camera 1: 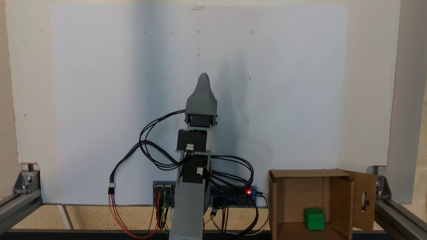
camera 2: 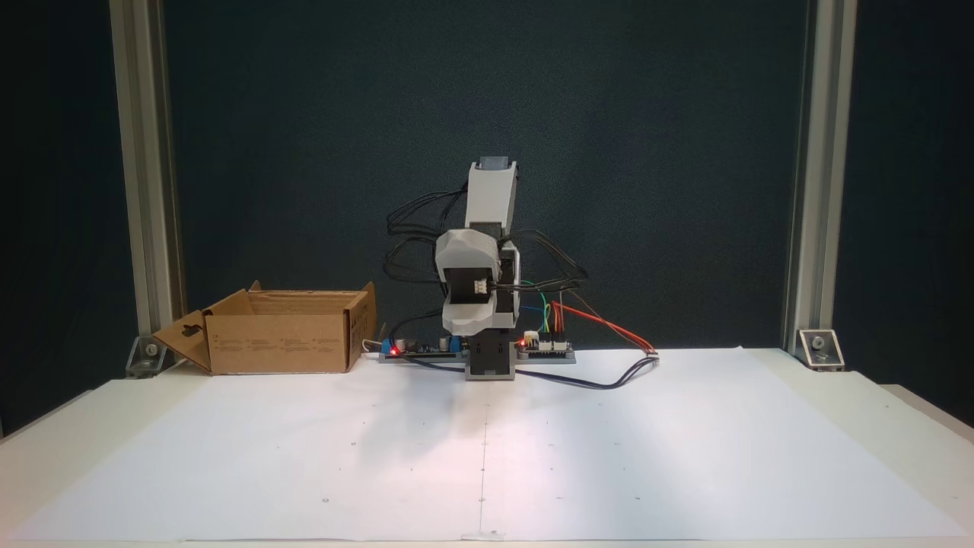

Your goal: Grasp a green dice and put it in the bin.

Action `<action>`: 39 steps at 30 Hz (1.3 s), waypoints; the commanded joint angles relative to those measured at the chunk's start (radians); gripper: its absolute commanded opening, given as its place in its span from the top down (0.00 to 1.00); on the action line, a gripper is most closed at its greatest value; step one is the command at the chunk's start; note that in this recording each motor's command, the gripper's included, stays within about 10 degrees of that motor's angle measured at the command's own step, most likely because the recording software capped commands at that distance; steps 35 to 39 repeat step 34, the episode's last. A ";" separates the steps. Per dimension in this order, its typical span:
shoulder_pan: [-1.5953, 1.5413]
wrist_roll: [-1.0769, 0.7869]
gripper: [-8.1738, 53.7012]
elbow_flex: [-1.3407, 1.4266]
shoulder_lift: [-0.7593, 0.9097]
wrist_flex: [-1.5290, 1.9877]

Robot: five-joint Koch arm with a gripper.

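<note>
At about four o'clock in a fixed view, the green dice [camera 1: 314, 219] is seen resting on the floor of the bin [camera 1: 340, 200], an open cardboard box with a slotted flap. The bin [camera 2: 281, 342] is set on the bench [camera 2: 685, 457] at three o'clock of the arm's base. The pincer [camera 1: 203, 78] is folded back over the arm; it is partly parted, and nothing is seen held.
</note>
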 commanded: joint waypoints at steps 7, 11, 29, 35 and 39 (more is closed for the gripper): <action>-0.003 -0.006 0.18 0.114 0.112 -0.403; -0.003 -0.006 0.15 0.181 0.112 -0.480; -0.055 -0.006 0.15 0.247 0.107 -0.477; -0.054 -0.008 0.15 0.247 0.107 -0.477; -0.054 -0.008 0.15 0.247 0.107 -0.477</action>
